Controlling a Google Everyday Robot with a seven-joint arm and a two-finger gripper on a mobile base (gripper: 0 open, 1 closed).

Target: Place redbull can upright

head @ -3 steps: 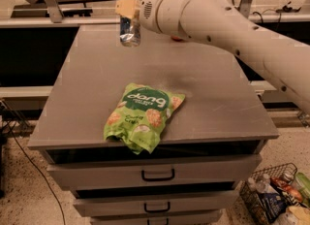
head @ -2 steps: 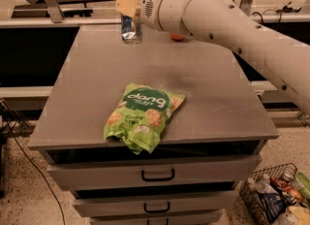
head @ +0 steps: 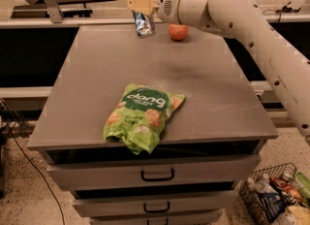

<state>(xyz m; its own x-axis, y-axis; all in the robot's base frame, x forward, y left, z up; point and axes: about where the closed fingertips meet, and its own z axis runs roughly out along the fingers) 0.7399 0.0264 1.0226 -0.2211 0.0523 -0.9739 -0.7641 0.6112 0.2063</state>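
The redbull can (head: 142, 19) is a slim silver and blue can held slightly tilted above the far edge of the grey cabinet top (head: 203, 88). My gripper (head: 139, 3) reaches in from the right on a long white arm and is shut on the can's upper half, its tan fingers (head: 140, 2) across the can. The can's base is over the surface near the back, and I cannot tell if it touches.
A green snack bag (head: 143, 115) lies near the front edge of the cabinet top. A red apple (head: 178, 32) sits at the back, right of the can. Drawers run below the top. A wire basket (head: 276, 197) of items stands on the floor at lower right.
The arm has lifted and drawn back a little, so the apple behind it now shows. The can stays in the gripper near the back edge.
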